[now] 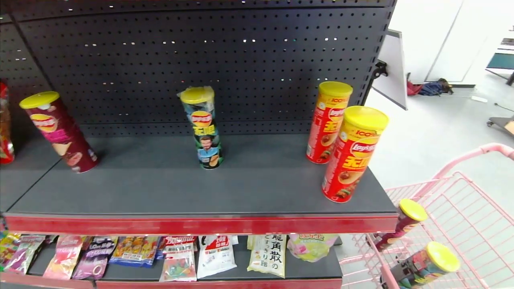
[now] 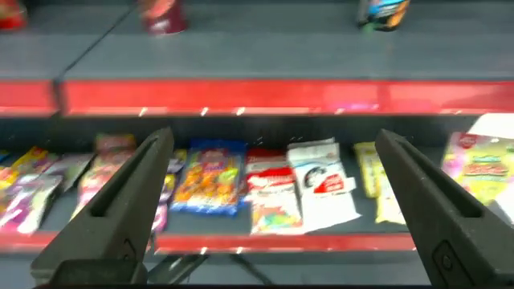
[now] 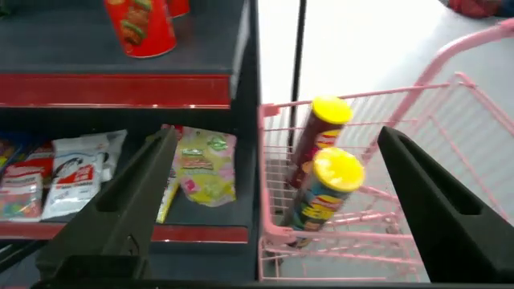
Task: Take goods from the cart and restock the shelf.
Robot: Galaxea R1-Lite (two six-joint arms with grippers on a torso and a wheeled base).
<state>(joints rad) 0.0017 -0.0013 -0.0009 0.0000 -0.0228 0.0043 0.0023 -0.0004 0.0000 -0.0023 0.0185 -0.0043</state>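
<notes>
Black left claw [image 2: 273, 136] and right claw [image 3: 277, 132] both gape wide, empty

The shelf [image 1: 200, 188] is dark grey with a red front edge. Its back panel [image 1: 200, 60] is black, patterned with rows of small holes. On it, all yellow-lidded, are a maroon can [image 1: 60, 132], a dark can [image 1: 202, 128] printed in teal and green, a red can [image 1: 328, 124] and a second red can [image 1: 353, 156], both with yellow lettering.

Beyond the black right end effector [image 3: 277, 132], the wire cart [image 1: 496, 149] is pink. It holds a brown-red can [image 3: 317, 144] and a multicoloured can [image 3: 321, 197], both with yellow lids.

Beyond the black left end effector [image 2: 273, 134] lie a white bag [image 2: 321, 189] with red marks and an orange-and-blue bag [image 2: 209, 177].
</notes>
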